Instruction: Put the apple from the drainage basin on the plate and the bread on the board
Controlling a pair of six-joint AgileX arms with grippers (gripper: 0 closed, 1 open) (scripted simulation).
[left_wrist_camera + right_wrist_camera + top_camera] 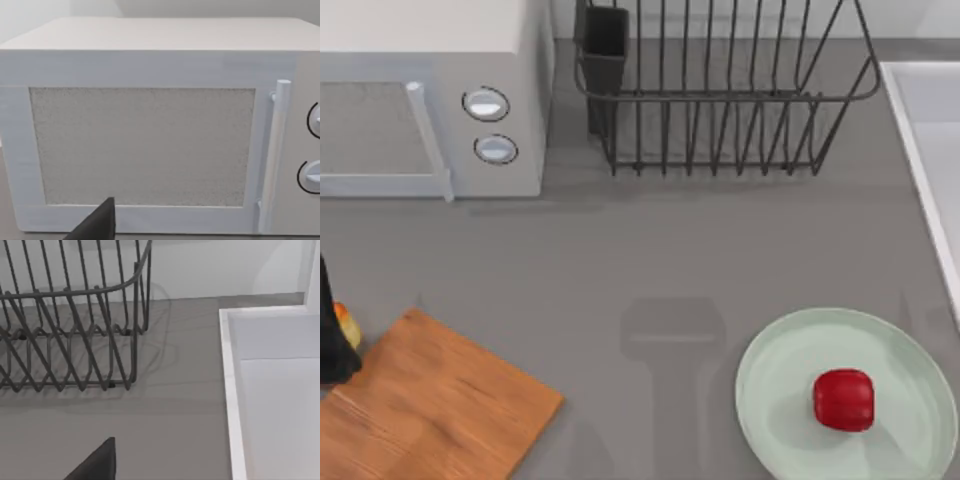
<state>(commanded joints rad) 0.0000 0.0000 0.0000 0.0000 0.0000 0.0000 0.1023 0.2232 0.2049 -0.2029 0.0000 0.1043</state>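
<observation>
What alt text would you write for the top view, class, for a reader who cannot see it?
Seen from above, a red apple sits on a pale green plate at the grey table's lower right, and a wooden board lies at lower left. A dark gripper part at the left edge covers most of a yellow-orange item. A white microwave and wire rack stand behind.

Glossy red apple (pixel 843 400) on mint plate (pixel 770 380), bread (pixel 346 325) at left edge beside wooden board (pixel 430 410)
</observation>
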